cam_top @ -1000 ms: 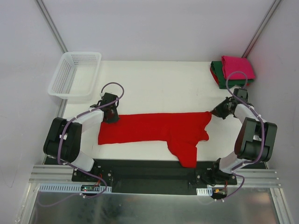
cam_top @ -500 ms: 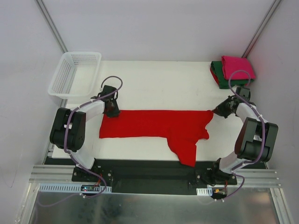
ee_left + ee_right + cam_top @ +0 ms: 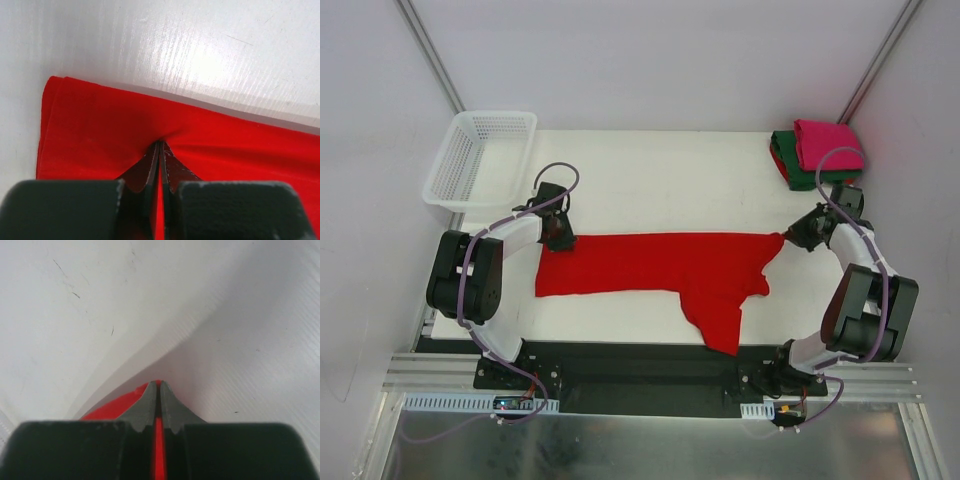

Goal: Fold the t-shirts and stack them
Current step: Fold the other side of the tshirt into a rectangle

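Top external, you see the red t-shirt (image 3: 660,270) stretched across the near bench (image 3: 660,180), your left end effector (image 3: 558,238) clamped on its 9 o'clock end, right end effector (image 3: 786,238) clamped on its 3 o'clock corner, magenta t-shirt (image 3: 828,143) atop green t-shirt (image 3: 788,162) far at 1 o'clock

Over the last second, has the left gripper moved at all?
Yes. The left gripper, shut on the red t-shirt, has shifted slightly farther up the top view, closer to the white basket.
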You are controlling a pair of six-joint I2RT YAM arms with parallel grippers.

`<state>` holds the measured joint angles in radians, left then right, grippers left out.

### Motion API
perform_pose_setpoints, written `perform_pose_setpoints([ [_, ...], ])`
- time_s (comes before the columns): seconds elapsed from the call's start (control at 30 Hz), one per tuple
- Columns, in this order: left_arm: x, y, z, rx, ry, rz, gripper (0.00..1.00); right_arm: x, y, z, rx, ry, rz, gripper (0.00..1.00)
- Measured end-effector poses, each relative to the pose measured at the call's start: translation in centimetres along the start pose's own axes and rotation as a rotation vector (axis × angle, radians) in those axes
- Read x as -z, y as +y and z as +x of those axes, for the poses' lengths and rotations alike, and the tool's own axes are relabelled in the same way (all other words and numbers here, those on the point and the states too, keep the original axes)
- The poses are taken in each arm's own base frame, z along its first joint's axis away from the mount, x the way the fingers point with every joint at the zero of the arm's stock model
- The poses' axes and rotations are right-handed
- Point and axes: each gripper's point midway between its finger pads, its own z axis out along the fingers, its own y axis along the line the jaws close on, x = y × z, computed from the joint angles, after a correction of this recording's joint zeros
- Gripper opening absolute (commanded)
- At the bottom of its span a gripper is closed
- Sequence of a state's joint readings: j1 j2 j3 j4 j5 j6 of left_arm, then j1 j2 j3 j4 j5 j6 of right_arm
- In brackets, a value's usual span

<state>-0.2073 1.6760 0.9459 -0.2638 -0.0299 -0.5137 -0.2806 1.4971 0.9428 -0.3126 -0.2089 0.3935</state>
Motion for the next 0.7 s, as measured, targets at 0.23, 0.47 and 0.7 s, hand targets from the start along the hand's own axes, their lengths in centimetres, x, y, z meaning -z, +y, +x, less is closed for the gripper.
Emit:
perform_pose_setpoints([
  [0.23, 0.0, 0.0, 0.0, 0.001, 0.002, 0.002, 0.0, 1.1, -0.4, -1.8, 0.003, -0.082, 0.041, 0.33],
  [0.47, 0.0, 0.2, 0.0, 0.006, 0.003, -0.002, 0.0, 1.4, -1.2, -3.3, -0.004, -0.135, 0.079, 0.38],
  [0.7, 0.0, 0.2, 0.0, 0.006, 0.003, -0.002, 0.0, 1.4, 0.6, -2.5, 0.026, -0.086, -0.018, 0.37],
])
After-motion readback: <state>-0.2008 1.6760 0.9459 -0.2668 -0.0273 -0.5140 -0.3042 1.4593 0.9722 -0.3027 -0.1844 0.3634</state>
